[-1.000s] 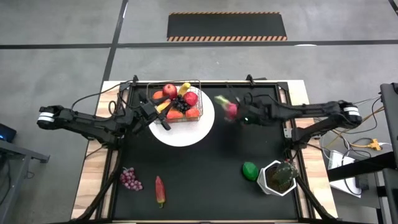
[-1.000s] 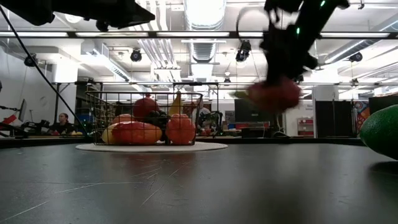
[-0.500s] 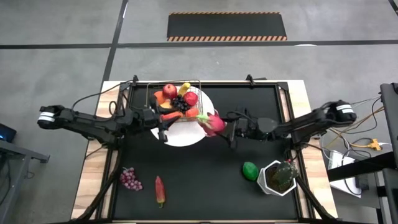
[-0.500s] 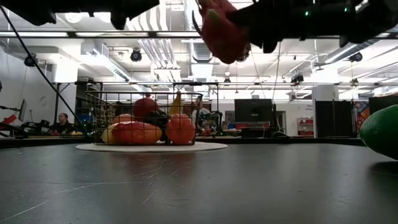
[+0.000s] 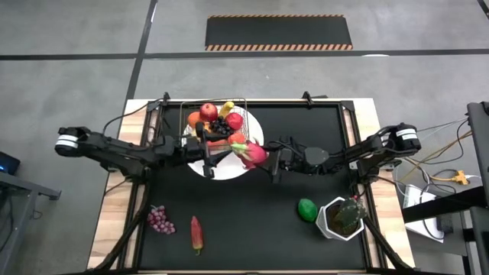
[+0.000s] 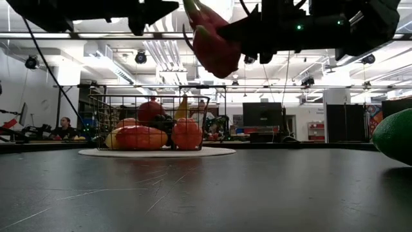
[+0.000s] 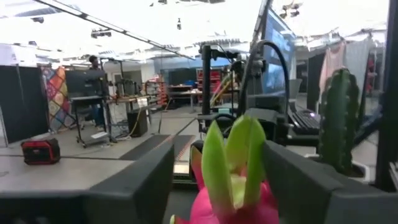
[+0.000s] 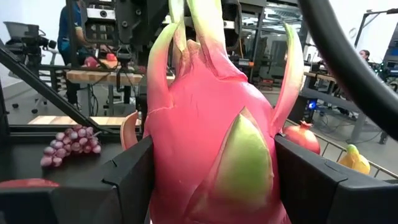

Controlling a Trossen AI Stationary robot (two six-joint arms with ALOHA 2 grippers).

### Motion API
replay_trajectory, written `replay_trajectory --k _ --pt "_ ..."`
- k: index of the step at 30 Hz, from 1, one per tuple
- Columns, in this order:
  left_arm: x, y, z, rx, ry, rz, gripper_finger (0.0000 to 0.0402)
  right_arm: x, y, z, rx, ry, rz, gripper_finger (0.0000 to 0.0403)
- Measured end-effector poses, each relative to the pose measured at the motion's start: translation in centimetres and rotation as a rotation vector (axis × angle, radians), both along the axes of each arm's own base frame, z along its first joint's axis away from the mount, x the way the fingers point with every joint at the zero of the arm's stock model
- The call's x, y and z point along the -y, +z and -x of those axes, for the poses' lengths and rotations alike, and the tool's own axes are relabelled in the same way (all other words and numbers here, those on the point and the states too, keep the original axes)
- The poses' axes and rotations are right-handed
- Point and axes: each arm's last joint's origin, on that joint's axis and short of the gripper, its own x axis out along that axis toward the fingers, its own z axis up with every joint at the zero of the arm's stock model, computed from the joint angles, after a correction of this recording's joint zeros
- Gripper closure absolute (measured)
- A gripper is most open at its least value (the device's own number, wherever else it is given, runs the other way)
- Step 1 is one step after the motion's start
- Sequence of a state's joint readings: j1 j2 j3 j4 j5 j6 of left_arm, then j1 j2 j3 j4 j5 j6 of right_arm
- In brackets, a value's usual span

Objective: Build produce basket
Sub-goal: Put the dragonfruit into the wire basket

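right fingers [image 8: 124, 186] clamped on dragon fruit [image 5: 254, 153] beside basket [image 5: 216, 126], left fingers [image 7: 130, 180] parted

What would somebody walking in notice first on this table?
Most striking is the pink dragon fruit held up in the air by the right tool, just beside the wire basket of fruit on the white plate. The left tool, open, hovers close by. Purple grapes, a red chilli and a green lime lie near the front edge.

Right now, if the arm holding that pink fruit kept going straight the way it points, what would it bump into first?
Probably the left gripper, which faces the right gripper with the dragon fruit between them. Depth is hard to judge.
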State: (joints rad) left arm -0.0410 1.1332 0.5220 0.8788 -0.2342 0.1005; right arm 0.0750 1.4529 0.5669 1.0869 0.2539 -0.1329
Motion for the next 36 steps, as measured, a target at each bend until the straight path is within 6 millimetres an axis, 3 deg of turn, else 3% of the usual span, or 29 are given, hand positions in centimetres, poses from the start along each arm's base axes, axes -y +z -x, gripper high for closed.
replay_trajectory --k 6,17,22,30,36 --pt "0.0 -1.7 -1.8 -0.056 0.0 0.015 0.0122 0.0 0.0 0.0 -0.006 0.0 -0.001 0.0138" --pt "0.3 -2.8 -5.8 -0.102 -0.045 -0.03 0.0125 0.0 0.0 0.0 -0.007 0.0 -0.001 0.0138" --pt "0.4 -2.7 -6.6 -0.111 -0.033 -0.083 0.0189 0.0 -0.1 0.0 -0.015 0.0 -0.011 0.0119" --pt "0.3 -2.8 -6.4 -0.126 -0.02 -0.083 0.0376 0.1 -0.3 0.0 -0.042 -0.039 -0.041 0.0056" --pt "0.1 -2.7 -6.1 -0.158 0.058 -0.067 0.0381 0.3 0.0 0.3 -0.059 -0.093 -0.046 0.0039"
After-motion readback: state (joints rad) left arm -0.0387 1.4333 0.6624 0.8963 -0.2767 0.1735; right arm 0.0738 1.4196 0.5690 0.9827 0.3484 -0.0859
